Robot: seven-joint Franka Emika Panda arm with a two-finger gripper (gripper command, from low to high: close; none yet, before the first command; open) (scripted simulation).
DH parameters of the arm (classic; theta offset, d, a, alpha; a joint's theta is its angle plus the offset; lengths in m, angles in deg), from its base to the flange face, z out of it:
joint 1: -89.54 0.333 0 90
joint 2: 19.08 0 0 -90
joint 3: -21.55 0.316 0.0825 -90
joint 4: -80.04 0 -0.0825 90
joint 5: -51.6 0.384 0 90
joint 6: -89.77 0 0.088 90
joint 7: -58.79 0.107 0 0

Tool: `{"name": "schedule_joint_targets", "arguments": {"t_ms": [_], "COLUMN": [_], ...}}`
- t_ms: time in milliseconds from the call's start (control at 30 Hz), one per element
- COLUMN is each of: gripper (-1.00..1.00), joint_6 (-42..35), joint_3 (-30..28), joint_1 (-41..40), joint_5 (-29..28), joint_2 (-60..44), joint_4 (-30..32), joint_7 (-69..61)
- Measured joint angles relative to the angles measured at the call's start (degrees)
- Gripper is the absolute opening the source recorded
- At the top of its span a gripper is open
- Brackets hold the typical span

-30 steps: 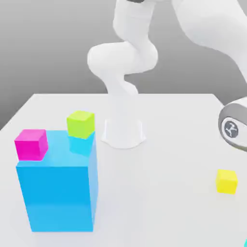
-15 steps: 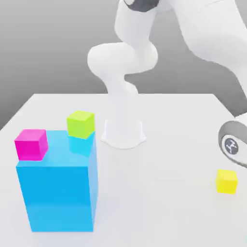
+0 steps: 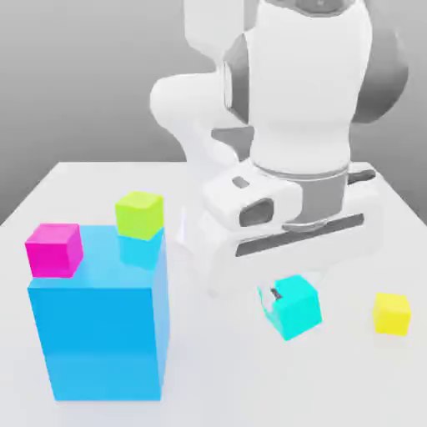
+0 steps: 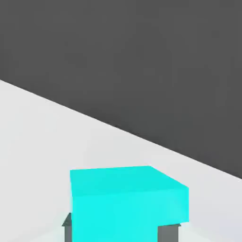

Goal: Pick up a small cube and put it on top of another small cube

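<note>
My gripper [image 3: 288,303] is shut on the small cube [image 3: 298,307], a cyan-turquoise one that sits tilted between the fingers below the white hand. In the hand view the same small cube [image 4: 127,201] lies between two dark fingertips [image 4: 169,233]. A small yellow cube [image 3: 391,313] of equal size rests on the white table [image 3: 334,384], apart from the held cube toward the exterior view's right.
A tall sky-blue block [image 3: 100,325] stands at the exterior view's left. A magenta cube [image 3: 54,248] and a lime cube [image 3: 139,213] sit on top of it. The arm's white base [image 3: 208,225] rises behind the middle of the table.
The hand has swung in from the exterior view's right to the table's middle, carrying the cyan cube. The fingers closed on it within the last second. The yellow cube has not moved.
</note>
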Motion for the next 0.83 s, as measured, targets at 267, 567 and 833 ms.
{"name": "schedule_joint_targets", "arguments": {"t_ms": [267,567,833], "gripper": [-1.00,-1.00,1.00], "joint_6": [-7.6,-16.3,-6.5], "joint_3": [-1.5,-0.3,-0.3], "joint_1": [-8.4,-21.9,-24.0], "joint_5": [-2.6,-4.7,-5.1], "joint_2": [16.7,35.4,34.0], "joint_4": [8.9,18.9,27.3], "joint_7": [20.3,42.9,45.6]}}
